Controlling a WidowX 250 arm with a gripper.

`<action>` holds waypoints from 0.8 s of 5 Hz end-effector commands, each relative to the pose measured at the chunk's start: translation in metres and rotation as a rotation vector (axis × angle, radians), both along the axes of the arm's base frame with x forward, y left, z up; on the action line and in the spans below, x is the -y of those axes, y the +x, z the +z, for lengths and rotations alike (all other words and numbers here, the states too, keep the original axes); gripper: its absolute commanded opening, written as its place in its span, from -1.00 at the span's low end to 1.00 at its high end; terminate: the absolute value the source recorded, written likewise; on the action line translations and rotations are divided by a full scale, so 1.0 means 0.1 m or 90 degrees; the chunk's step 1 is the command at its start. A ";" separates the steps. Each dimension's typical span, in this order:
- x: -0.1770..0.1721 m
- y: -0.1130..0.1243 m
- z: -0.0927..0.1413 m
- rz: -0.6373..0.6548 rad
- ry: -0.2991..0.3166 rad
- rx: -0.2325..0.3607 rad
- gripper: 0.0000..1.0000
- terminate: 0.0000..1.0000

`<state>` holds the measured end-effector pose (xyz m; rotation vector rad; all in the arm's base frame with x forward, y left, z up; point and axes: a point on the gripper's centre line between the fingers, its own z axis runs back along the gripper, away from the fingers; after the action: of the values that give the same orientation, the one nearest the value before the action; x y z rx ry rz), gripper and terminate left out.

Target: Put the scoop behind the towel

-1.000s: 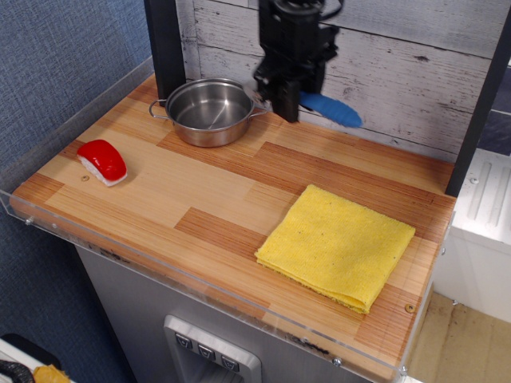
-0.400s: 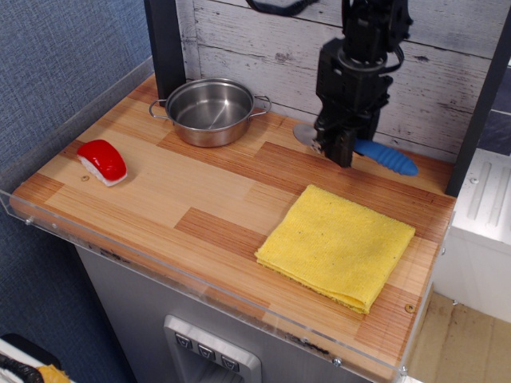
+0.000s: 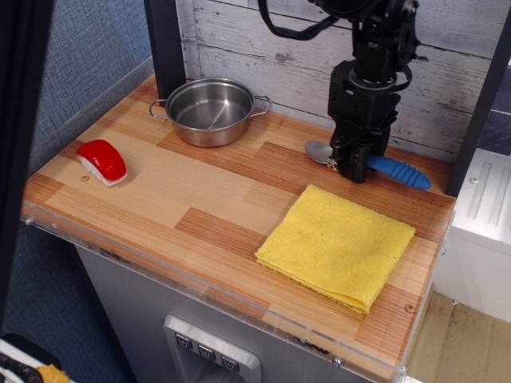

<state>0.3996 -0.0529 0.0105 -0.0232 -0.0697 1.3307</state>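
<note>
The black gripper (image 3: 352, 166) clamps the scoop (image 3: 375, 163), shiny metal bowl and ribbed blue handle, low behind the soft, square yellow towel (image 3: 337, 245) on striped wood.

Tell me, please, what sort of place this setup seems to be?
Probably a toy kitchen counter for robot trials: a striped wooden tabletop edged in clear acrylic before a whitewashed plank wall, with a round steel two-handled pot, a folded yellow towel and a blue-handled silver scoop.
</note>
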 end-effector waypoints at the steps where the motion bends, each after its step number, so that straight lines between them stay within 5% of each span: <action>1: 0.01 0.01 0.13 -0.024 -0.011 0.024 -1.00 -1.00; 2: -0.01 -0.01 0.17 -0.014 -0.015 0.015 1.00 -1.00; 4: -0.09 -0.06 0.35 -0.040 -0.008 0.054 1.00 -1.00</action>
<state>0.3905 -0.0531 0.0128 -0.0357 -0.0709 1.2605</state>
